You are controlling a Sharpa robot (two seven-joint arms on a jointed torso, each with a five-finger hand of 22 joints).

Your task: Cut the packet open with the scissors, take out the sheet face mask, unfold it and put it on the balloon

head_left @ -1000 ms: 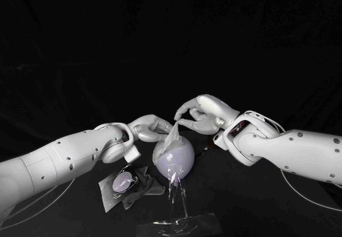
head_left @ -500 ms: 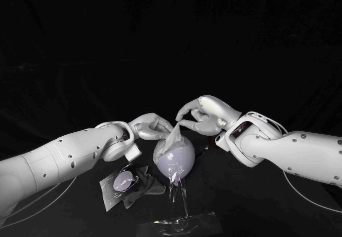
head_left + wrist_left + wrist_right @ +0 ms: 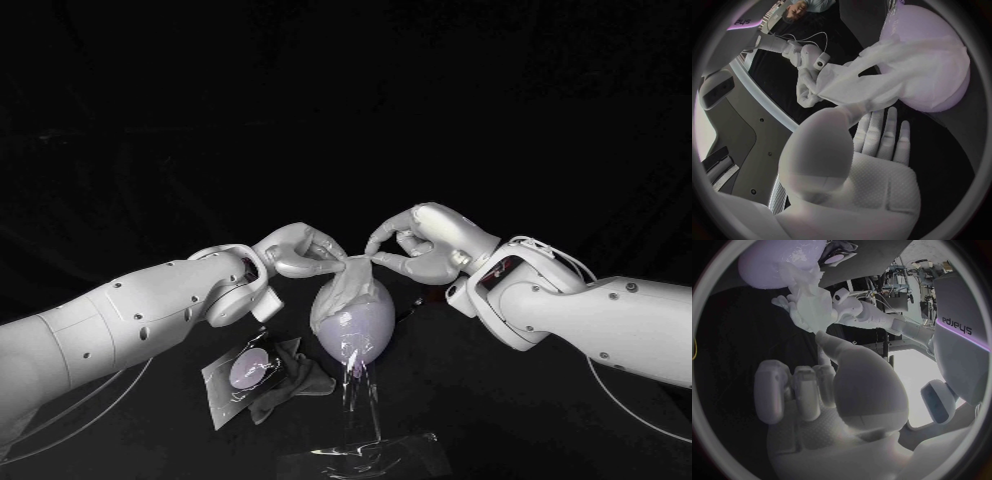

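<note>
Above the balloon (image 3: 353,330), left hand (image 3: 300,250) and right hand (image 3: 421,243) fingers pinch the mask (image 3: 351,288)

White sheet mask (image 3: 346,287) drapes the upright lilac balloon (image 3: 355,332); packet (image 3: 241,377), apparently opened, nearby.

The balloon (image 3: 353,332) sits just below and between the left hand (image 3: 300,252) and right hand (image 3: 418,243), the mask (image 3: 348,288) draped on its top, touching both. The packet (image 3: 245,375) lies on the table (image 3: 519,420), nearer than the left hand.
</note>
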